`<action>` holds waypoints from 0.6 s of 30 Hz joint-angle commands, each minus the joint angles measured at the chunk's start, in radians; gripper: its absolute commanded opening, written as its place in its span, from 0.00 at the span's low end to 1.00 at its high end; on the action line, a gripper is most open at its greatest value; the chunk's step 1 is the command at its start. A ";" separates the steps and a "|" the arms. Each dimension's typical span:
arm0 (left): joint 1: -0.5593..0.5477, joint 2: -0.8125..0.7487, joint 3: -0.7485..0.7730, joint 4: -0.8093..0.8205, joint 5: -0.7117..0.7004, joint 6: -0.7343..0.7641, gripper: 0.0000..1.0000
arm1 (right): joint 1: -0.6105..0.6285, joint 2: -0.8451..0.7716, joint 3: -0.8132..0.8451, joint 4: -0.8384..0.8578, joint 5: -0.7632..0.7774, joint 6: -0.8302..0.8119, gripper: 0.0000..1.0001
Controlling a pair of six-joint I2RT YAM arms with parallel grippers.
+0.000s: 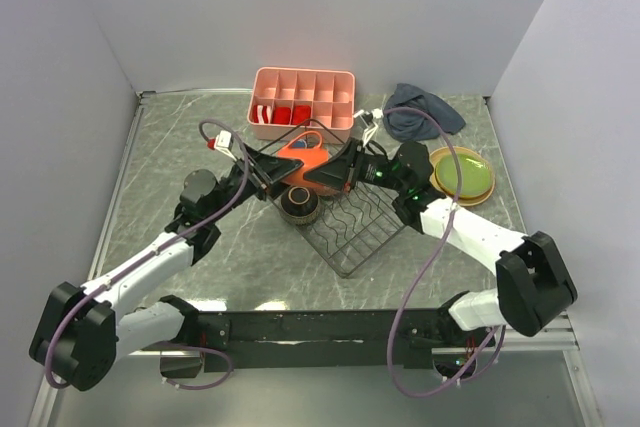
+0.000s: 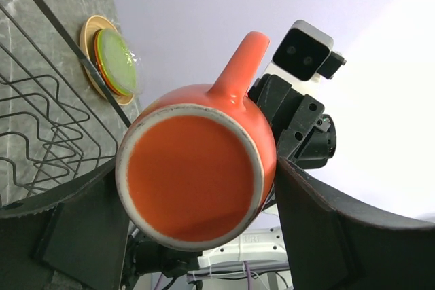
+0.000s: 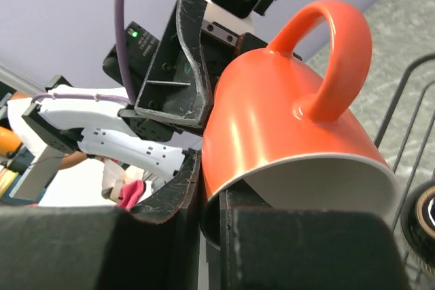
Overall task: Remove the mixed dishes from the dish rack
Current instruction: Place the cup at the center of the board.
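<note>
The orange mug point(image 1: 303, 153) hangs in the air over the far left end of the black wire dish rack point(image 1: 358, 232), held from both sides. My left gripper point(image 1: 283, 165) has a finger on each side of the mug's body point(image 2: 197, 174). My right gripper point(image 1: 327, 167) pinches the mug's rim point(image 3: 272, 120), one finger inside and one outside point(image 3: 216, 216). A dark-brown bowl point(image 1: 299, 204) sits in the rack's left end. The tan, orange-red and lime green plates point(image 1: 462, 175) lie stacked on the table to the right of the rack. The pinkish bowl is out of view.
A pink compartment tray point(image 1: 303, 97) with red-white items stands at the back. A dark-blue cloth point(image 1: 420, 112) lies at the back right. Grey walls close in the table on three sides.
</note>
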 commanded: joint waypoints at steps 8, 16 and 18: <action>0.001 -0.165 0.083 -0.328 -0.173 0.341 0.99 | -0.006 -0.196 0.168 -0.673 0.079 -0.473 0.00; 0.000 -0.300 0.180 -0.725 -0.484 0.689 0.99 | -0.038 -0.222 0.347 -1.164 0.329 -0.739 0.00; 0.001 -0.326 0.180 -0.765 -0.539 0.739 0.99 | -0.046 -0.202 0.427 -1.291 0.410 -0.801 0.00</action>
